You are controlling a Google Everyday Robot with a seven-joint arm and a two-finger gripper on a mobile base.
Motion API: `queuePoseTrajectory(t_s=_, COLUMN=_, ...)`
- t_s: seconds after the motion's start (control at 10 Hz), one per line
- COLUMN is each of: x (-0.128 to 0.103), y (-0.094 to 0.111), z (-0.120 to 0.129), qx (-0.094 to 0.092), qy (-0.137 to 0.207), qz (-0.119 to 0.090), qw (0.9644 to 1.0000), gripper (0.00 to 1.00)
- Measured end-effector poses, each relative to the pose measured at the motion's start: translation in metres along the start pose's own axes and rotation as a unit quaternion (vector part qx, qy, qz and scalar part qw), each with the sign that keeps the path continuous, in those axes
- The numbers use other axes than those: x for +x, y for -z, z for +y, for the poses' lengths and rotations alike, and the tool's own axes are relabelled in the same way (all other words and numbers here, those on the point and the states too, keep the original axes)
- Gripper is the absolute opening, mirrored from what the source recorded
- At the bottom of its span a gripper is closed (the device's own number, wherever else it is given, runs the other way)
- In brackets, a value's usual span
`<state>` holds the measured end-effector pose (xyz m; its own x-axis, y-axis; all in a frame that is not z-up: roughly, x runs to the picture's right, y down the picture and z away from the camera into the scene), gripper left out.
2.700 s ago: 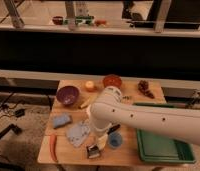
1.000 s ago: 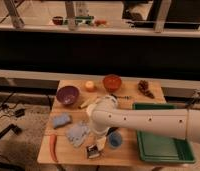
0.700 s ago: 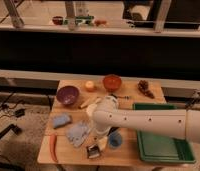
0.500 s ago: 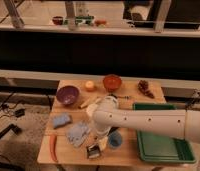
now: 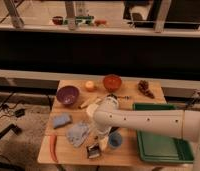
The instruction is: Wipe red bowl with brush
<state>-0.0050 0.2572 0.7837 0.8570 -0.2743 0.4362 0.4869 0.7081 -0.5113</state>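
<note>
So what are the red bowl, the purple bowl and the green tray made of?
Red bowl: probably plastic or glazed ceramic, smooth and evenly coloured; can't say which. Purple bowl: same smooth one-colour look, likely plastic. Green tray: likely plastic, flat matte green with a raised rim. The gripper hangs low over the table's front edge, away from all three.

The arm is seen as a thick tube cased in smooth cream-white, rounded into a bulbous joint at its end; the pale gripper is hung beneath it, low over the table front
</note>
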Motion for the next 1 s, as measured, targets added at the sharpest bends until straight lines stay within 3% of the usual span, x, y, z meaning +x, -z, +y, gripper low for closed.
queuePoseTrajectory(t_s=0.6, x=0.016, y=-0.01, z=-0.001, qx=-0.009, qy=-0.013, qz=0.003, qw=0.9999, gripper=0.8)
queuePoseTrajectory(t_s=0.8, x=0.018, y=-0.01, z=0.0, qx=-0.009, qy=-0.014, qz=0.003, qw=0.9999, gripper=0.69)
queuePoseTrajectory(t_s=1.0, x=0.017, y=-0.011, z=0.001, qx=-0.01, qy=-0.01, qz=0.003, qw=0.9999, gripper=0.49)
